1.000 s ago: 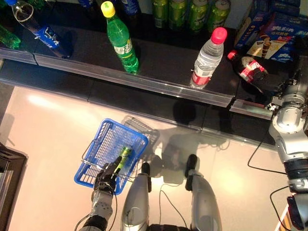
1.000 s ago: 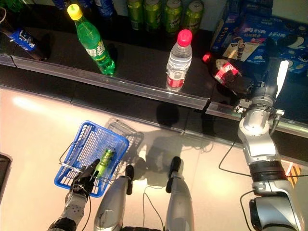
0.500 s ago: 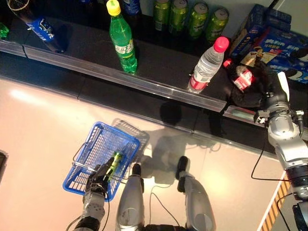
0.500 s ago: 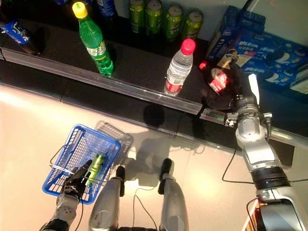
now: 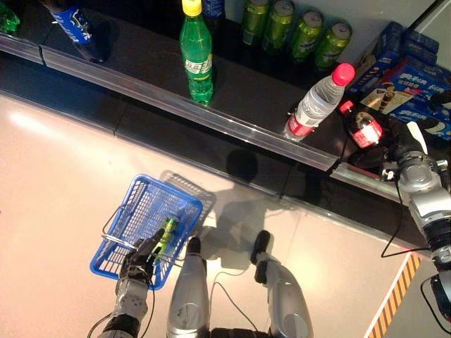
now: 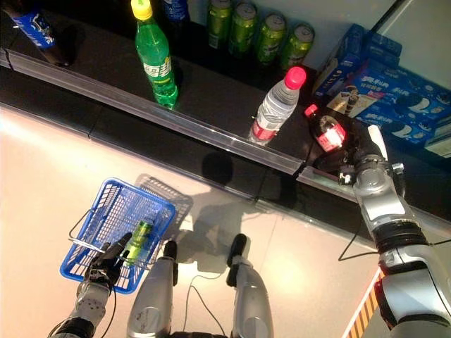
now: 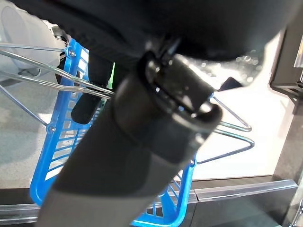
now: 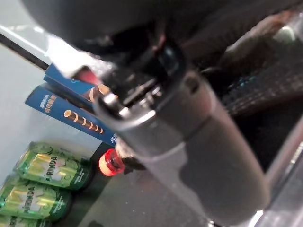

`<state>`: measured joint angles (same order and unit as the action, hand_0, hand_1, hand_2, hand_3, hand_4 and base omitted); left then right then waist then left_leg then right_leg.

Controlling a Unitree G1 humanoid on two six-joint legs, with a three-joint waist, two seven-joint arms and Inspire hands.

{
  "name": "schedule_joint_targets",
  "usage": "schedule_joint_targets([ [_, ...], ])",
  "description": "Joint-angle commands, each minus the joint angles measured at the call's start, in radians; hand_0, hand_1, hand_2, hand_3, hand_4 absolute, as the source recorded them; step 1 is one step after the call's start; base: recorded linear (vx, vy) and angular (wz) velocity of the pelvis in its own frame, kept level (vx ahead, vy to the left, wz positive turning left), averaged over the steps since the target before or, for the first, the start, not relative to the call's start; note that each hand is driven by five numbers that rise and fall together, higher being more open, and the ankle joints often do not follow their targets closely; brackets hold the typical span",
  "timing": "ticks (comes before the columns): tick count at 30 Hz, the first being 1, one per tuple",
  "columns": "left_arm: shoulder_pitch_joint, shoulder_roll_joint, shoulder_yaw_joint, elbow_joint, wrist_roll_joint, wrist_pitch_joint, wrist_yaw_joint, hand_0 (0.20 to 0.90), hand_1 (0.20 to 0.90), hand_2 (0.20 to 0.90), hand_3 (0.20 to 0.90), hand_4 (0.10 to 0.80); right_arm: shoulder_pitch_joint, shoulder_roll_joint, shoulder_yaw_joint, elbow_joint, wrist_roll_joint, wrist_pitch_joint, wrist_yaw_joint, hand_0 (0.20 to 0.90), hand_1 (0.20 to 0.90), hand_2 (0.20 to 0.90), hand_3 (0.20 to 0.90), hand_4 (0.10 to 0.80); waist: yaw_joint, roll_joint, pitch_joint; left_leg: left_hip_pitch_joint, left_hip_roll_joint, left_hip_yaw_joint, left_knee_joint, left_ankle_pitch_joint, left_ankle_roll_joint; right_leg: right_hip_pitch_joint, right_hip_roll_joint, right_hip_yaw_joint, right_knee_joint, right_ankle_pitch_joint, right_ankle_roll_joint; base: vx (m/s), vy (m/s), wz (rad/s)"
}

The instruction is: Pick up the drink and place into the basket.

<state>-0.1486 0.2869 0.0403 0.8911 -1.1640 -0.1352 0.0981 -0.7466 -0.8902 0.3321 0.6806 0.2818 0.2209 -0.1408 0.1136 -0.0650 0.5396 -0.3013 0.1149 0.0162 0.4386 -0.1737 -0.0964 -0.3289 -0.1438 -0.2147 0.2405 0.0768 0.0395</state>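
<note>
The blue basket (image 5: 141,211) hangs low at the left off the floor. My left hand (image 5: 139,258) is shut on its thin wire handles (image 7: 227,126). A green drink (image 5: 167,231) lies inside the basket. A dark cola bottle with a red cap and label (image 6: 328,134) lies on its side on the black shelf. My right hand (image 6: 361,163) is right beside it. The dark fingers reach along the bottle and the white-covered thumb stands straight, apart from it. The bottle's red cap (image 8: 108,163) shows past my right hand (image 8: 189,132).
On the shelf stand a green bottle with a yellow cap (image 5: 196,60), a clear bottle with a red cap (image 5: 317,105), green cans (image 5: 296,32) and blue boxes (image 5: 409,70). A metal rail (image 5: 211,116) runs along the shelf's front. Striped tape (image 5: 394,296) marks the floor.
The camera has shifted. My right hand has come in from the right and closed up to the lying cola bottle. The left hand and the basket hang as before.
</note>
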Motion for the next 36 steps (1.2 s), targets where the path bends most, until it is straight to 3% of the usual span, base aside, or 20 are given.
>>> schedule_joint_targets([
  [1,0.042,0.078,-0.055,-0.087,-0.010,-0.065,-0.026,0.300,0.300,0.300,0.200,0.100,-0.093,-0.092,0.063,0.049,0.056,0.024,0.043,0.900,0.900,0.900,0.900,0.800,0.016,0.033,-0.020,-0.094,-0.028,-0.001,0.028,0.116,0.051,0.048,-0.005,-0.034,0.097,-0.121,0.001,0.071,-0.015,0.00],
  [2,0.045,0.078,-0.058,-0.085,-0.010,-0.062,-0.030,0.300,0.300,0.300,0.200,0.100,-0.104,-0.089,0.073,0.068,0.056,0.035,0.053,0.900,0.900,0.900,0.900,0.800,0.021,0.039,-0.020,-0.083,-0.027,-0.009,0.035,0.091,0.044,0.056,-0.002,-0.027,0.107,-0.141,0.008,0.075,-0.017,0.00],
  [3,0.045,0.077,-0.059,-0.086,-0.009,-0.060,-0.034,0.300,0.300,0.300,0.200,0.100,-0.113,-0.087,0.079,0.081,0.055,0.049,0.063,0.387,0.387,0.387,0.302,0.202,0.023,0.041,-0.020,-0.084,-0.029,-0.011,0.036,0.091,0.044,0.054,-0.002,-0.028,0.108,-0.142,0.007,0.079,-0.010,0.01],
  [4,0.047,0.076,-0.060,-0.084,-0.008,-0.059,-0.041,0.300,0.300,0.300,0.200,0.100,-0.123,-0.085,0.086,0.108,0.046,0.050,0.079,0.300,0.300,0.300,0.200,0.100,0.026,0.044,-0.020,-0.086,-0.030,-0.014,0.039,0.093,0.044,0.053,-0.003,-0.028,0.111,-0.144,0.005,0.000,0.000,0.00],
  [12,0.054,0.071,-0.070,-0.085,-0.024,-0.059,-0.063,0.300,0.300,0.300,0.200,0.100,-0.144,-0.086,0.108,0.190,0.010,0.050,0.156,0.300,0.300,0.300,0.200,0.100,0.028,0.060,-0.020,-0.078,-0.038,-0.010,0.031,0.102,0.046,0.045,-0.010,-0.024,0.122,-0.148,0.002,-0.010,0.026,0.02],
  [13,0.052,0.072,-0.068,-0.088,-0.024,-0.058,-0.063,0.300,0.300,0.300,0.200,0.100,-0.141,-0.089,0.102,0.193,0.007,0.046,0.160,0.300,0.300,0.300,0.200,0.100,0.025,0.058,-0.020,-0.089,-0.041,-0.004,0.024,0.127,0.052,0.036,-0.015,-0.031,0.113,-0.129,-0.006,-0.085,0.047,0.04],
  [22,0.065,0.064,-0.050,-0.097,-0.037,-0.061,-0.056,0.300,0.300,0.300,0.200,0.100,-0.077,-0.110,0.052,0.139,-0.009,0.001,0.100,0.300,0.300,0.300,0.200,0.100,0.010,0.056,-0.024,-0.043,-0.038,0.020,0.012,0.123,0.049,0.071,-0.016,-0.020,0.104,-0.130,-0.001,-0.025,0.031,0.01],
  [30,0.128,0.037,0.017,-0.119,-0.037,-0.069,-0.036,0.300,0.300,0.300,0.200,0.100,0.166,-0.123,-0.129,-0.179,-0.087,-0.045,-0.019,0.300,0.300,0.300,0.200,0.100,-0.033,0.036,-0.063,0.014,-0.026,0.054,0.001,0.104,0.045,0.128,-0.012,-0.001,0.076,-0.137,0.004,0.006,0.034,-0.02],
  [36,0.183,-0.002,0.084,-0.132,-0.039,-0.088,-0.033,0.300,0.300,0.300,0.200,0.100,0.390,-0.075,-0.316,-0.447,-0.186,-0.097,-0.120,0.300,0.300,0.300,0.200,0.100,-0.074,0.022,-0.093,0.053,-0.015,0.075,0.011,0.084,0.042,0.170,-0.003,0.022,0.066,-0.153,0.003,0.018,0.029,-0.07],
])
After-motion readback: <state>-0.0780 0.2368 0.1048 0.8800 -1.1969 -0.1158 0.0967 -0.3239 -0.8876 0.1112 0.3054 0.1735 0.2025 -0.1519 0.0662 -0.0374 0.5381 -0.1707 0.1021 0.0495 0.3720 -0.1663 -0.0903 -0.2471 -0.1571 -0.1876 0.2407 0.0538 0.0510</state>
